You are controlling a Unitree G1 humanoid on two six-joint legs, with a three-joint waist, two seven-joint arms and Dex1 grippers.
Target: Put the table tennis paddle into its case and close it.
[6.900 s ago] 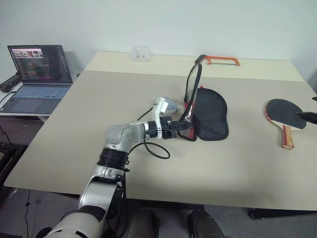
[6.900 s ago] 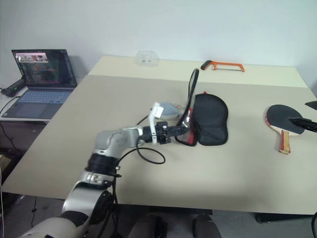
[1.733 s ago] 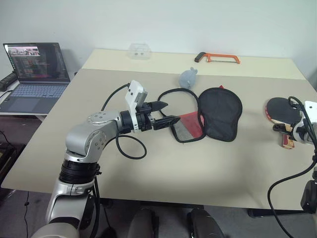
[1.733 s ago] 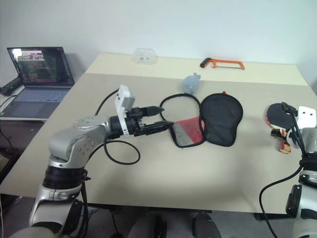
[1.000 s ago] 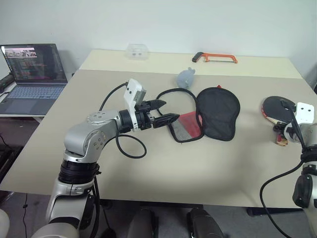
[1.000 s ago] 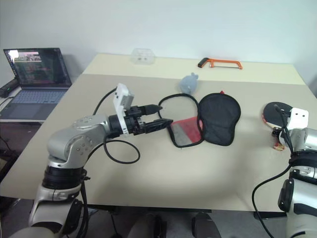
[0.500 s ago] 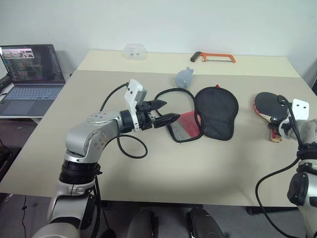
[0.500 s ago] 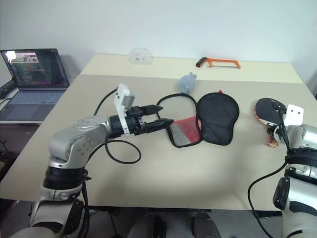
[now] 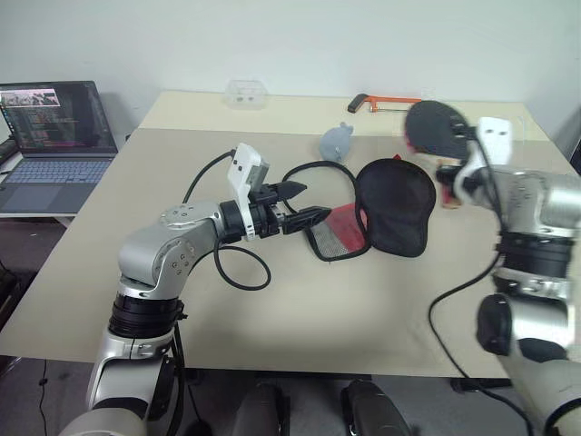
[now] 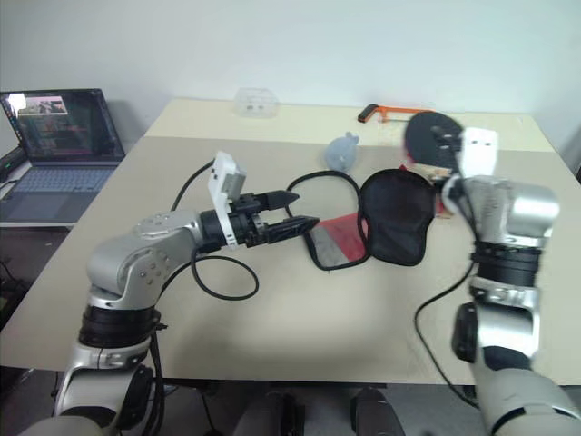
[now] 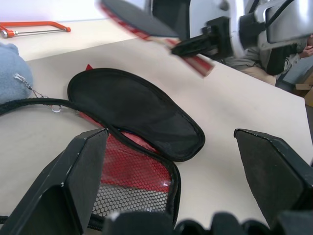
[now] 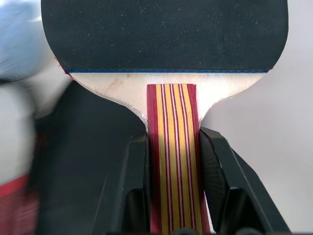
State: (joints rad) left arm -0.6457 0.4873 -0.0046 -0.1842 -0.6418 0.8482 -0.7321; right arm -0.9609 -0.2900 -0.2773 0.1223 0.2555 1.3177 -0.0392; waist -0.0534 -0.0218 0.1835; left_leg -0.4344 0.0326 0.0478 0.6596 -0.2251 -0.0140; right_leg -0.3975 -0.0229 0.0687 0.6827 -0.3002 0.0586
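Bare table [image 9: 363,300] lies at six o'clock of the open case [image 9: 386,204]. Right tool [image 12: 171,161] grips the table tennis paddle [image 9: 434,127] aloft; left tool [image 9: 313,207] gapes wide, level.

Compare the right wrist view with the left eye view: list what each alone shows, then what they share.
Right wrist view alone: the striped handle clamped between two black fingers.
Left eye view alone: the laptop, orange hacksaw, and left gripper, open beside the case's mouth.
Shared: the table tennis paddle, held off the table, and the open case.
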